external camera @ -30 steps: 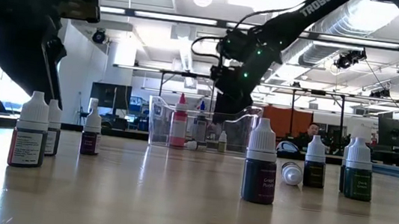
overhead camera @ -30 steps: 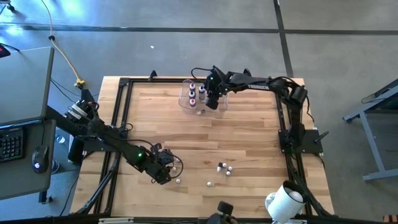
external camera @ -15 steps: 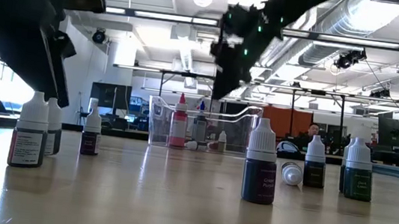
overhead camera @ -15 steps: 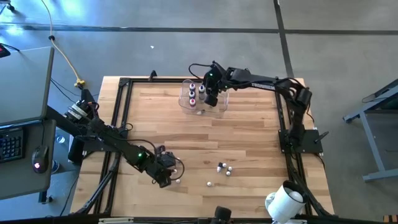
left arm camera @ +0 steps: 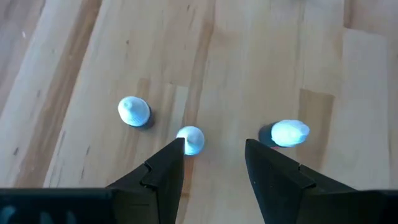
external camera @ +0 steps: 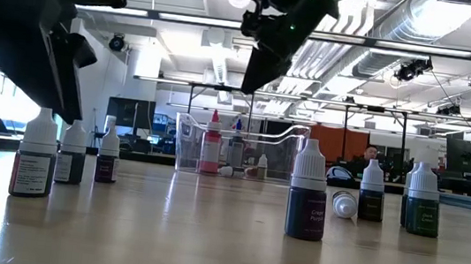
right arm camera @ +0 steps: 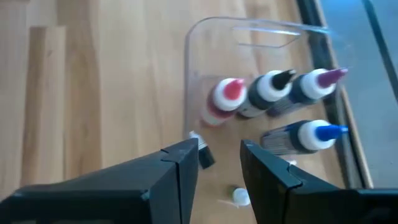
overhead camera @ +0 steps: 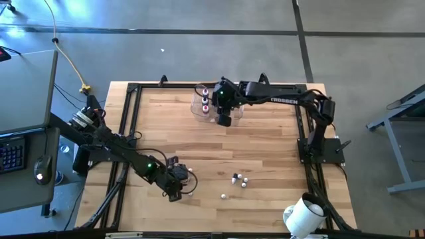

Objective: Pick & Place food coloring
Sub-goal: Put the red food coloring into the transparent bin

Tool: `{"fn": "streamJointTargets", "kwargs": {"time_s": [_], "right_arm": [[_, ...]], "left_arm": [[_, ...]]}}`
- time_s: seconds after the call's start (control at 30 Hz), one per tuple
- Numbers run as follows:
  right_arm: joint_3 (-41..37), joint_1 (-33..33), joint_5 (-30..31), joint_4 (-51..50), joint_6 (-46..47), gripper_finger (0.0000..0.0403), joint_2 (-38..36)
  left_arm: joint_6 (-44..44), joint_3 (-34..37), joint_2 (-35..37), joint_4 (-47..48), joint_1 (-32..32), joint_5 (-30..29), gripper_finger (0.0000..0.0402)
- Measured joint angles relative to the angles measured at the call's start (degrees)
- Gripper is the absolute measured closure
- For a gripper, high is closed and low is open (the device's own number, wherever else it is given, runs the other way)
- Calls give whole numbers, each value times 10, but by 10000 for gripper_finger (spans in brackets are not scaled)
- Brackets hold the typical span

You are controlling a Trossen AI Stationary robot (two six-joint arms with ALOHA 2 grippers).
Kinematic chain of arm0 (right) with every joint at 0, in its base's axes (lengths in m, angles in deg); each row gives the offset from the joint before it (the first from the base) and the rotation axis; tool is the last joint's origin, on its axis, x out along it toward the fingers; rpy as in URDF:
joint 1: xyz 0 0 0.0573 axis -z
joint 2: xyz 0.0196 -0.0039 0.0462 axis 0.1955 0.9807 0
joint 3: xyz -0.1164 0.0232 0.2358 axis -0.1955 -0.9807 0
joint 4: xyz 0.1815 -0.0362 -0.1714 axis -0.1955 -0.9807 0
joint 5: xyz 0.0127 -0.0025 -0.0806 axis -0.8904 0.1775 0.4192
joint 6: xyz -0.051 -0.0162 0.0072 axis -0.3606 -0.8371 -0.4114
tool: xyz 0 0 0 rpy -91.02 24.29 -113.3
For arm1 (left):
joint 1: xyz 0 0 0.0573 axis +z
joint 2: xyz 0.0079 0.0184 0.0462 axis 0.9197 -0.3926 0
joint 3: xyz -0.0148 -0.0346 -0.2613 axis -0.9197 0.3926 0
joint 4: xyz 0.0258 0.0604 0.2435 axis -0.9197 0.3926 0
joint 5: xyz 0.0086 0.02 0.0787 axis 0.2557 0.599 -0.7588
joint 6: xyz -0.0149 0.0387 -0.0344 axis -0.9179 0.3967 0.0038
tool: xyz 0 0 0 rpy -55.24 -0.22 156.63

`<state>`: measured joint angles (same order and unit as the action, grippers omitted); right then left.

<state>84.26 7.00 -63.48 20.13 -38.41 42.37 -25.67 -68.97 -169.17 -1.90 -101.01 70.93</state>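
Small white-capped food coloring bottles stand on their bases on the wooden table in two groups: one group point(external camera: 37, 154) under my left gripper and another point(overhead camera: 239, 179) nearer the table's right, with one bottle lying on its side point(external camera: 345, 204). My left gripper point(left arm camera: 214, 149) is open low over three caps, with the middle cap point(left arm camera: 189, 138) at one fingertip and another cap point(left arm camera: 289, 132) just outside the other finger. My right gripper point(right arm camera: 217, 155) is open and holds nothing. It hangs high above the near edge of the clear tub point(overhead camera: 214, 103). My left gripper comes from above with one fingertip point(left arm camera: 177, 149) right beside the middle bottle's cap point(left arm camera: 191, 134). I cannot tell whether it touches the cap. My right gripper touches nothing.
The clear tub point(right arm camera: 205, 68) holds taller dropper bottles with red point(right arm camera: 227, 93), black-tipped point(right arm camera: 270, 84) and purple point(right arm camera: 317, 81) tops, a blue one standing upright point(right arm camera: 308, 134), and small bottles on its floor. A big white cylinder point(overhead camera: 302, 216) sits at the near right corner. Bare wood lies mid-table.
My right gripper has risen from just over the tub to well above it and drifted slightly toward the table's near edge. My left gripper has edged toward the table's near side, and a small bottle in its group has shifted a little.
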Motion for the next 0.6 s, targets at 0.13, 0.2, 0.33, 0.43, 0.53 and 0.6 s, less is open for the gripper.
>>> {"fn": "streamJointTargets", "kwargs": {"time_s": [0.13, 0.2, 0.33, 0.43, 0.53, 0.6], "right_arm": [[0, -15, 0, -8, 0, 290, 0], [0, -22, 0, -8, 0, 290, 0], [0, -34, 0, -8, 0, 290, 0], [0, -43, 0, -9, 5, 290, 0], [0, -51, 0, -11, 5, 290, 0], [0, -56, 0, -12, 5, 290, 0]], "left_arm": [[1, 0, 0, 20, 0, -16, 234], [1, 0, 0, 27, 0, -29, 234], [1, 1, 0, 22, 0, -36, 234], [1, 1, -14, 17, 0, -45, 234], [-1, 2, -35, 1, 0, -56, 234], [-5, 1, -52, -12, 2, -55, 234]]}}
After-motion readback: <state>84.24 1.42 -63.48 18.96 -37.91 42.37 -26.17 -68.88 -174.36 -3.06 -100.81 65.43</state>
